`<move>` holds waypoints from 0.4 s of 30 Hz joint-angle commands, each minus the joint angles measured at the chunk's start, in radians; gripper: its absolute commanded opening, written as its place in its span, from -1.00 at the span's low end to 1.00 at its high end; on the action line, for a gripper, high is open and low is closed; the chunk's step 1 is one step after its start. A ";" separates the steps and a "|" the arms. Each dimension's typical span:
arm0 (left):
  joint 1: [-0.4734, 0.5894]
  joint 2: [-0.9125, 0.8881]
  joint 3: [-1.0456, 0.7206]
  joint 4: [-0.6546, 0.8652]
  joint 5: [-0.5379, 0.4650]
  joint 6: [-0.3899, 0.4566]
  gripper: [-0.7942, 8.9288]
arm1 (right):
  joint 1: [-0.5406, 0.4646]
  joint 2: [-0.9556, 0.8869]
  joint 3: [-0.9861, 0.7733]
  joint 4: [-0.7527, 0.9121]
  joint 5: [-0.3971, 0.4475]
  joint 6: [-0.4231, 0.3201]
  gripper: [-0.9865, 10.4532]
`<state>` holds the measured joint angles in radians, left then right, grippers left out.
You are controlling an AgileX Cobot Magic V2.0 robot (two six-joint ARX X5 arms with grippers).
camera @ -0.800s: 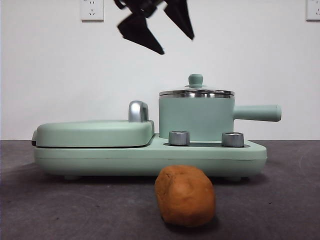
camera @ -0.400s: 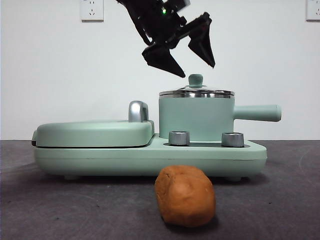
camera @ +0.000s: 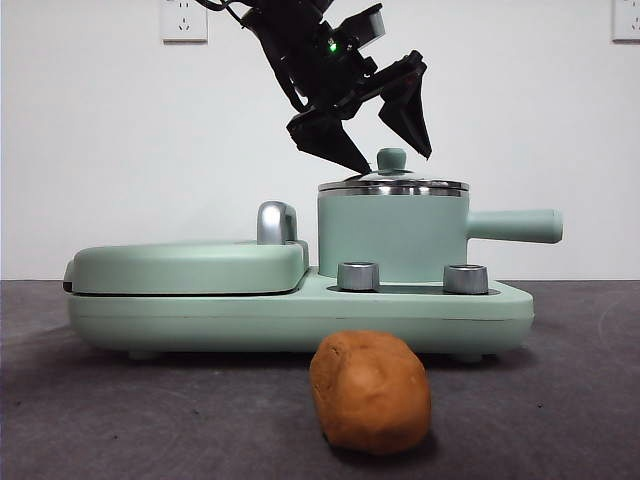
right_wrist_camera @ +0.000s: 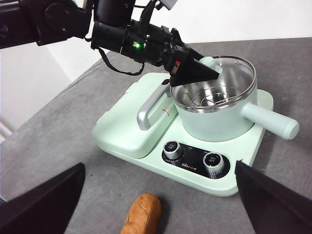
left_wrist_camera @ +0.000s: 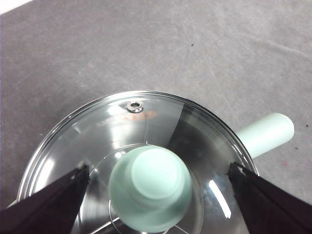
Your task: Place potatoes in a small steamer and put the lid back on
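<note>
Jaws of our left gripper (camera: 388, 160) stand wide apart either side of the mint-green knob on the round glass lid (left_wrist_camera: 141, 126), gripping nothing.

This is looking like a robot test lab staged as a kitchen corner rather than a real home kitchen. A dark grey felt-like counter (camera: 120, 420) is carrying a single mint-green cooking appliance (camera: 300, 310) with two steel dials, and nothing around it is suggesting a lived-in room. A bare white wall (camera: 120, 130) is standing behind, with white power sockets (camera: 184, 20) sitting at about 10 and 2 o'clock in the front view. In the right wrist view, a black robot arm (right_wrist_camera: 122, 34) with exposed cabling and a glowing green indicator light is reaching in from 11 o'clock.
</note>
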<state>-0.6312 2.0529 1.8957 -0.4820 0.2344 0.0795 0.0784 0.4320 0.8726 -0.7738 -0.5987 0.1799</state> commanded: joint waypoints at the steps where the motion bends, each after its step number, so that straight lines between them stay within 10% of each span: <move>1: -0.010 0.035 0.031 0.011 -0.001 0.011 0.12 | 0.003 0.005 0.017 0.010 0.000 -0.005 0.03; 12: -0.010 0.039 0.031 0.011 -0.002 0.014 -0.62 | 0.003 0.005 0.017 0.010 0.000 -0.005 0.03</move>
<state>-0.6308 2.0621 1.9018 -0.4725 0.2268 0.0929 0.0784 0.4320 0.8726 -0.7738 -0.5987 0.1799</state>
